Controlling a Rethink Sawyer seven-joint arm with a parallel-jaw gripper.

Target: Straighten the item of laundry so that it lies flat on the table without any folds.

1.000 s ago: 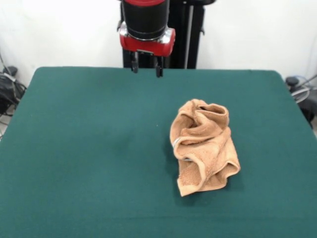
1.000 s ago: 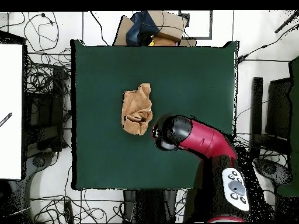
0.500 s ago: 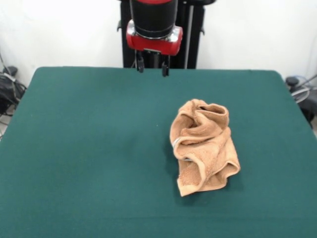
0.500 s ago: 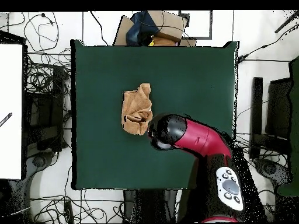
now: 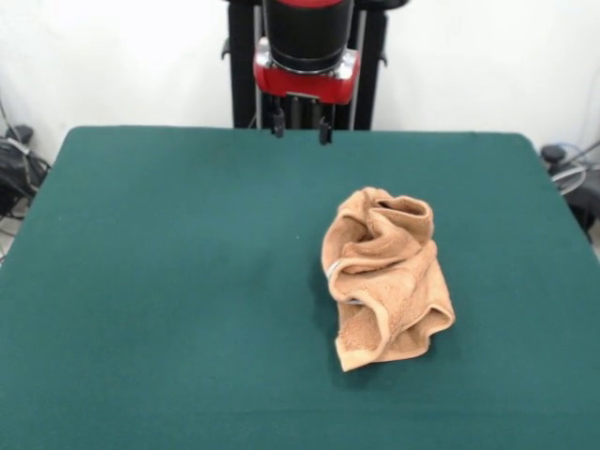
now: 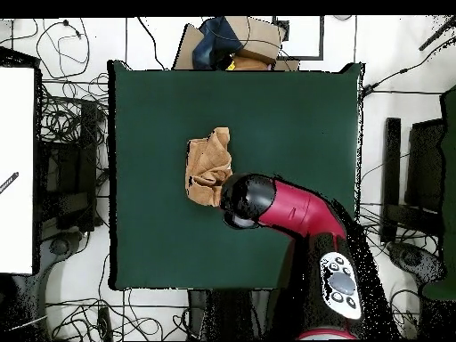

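Looking from left to right in the front view, the left side of the table (image 5: 141, 281) is bare green cloth all the way from the far edge to the near edge. Next comes the gripper (image 5: 299, 126), high up over the far edge, a bit left of the towel. Its two short fingers (image 5: 278, 122) hang down with a gap between them, so the gripper is loose and holds nothing. It does not touch the towel or the table. Further right sits the item of laundry (image 5: 384, 277), a small tan-orange towel. It lies right of the middle of the table, closer to the right edge than the left one, and well away from every corner. The towel is all scrunched up in a lump, with big folds and curled edges on top. A bit of white, maybe its tag, peeks out on its left side. So none of the job looks done. The towel needs to be grabbed, pulled open and spread flat, and all of that is left to do.
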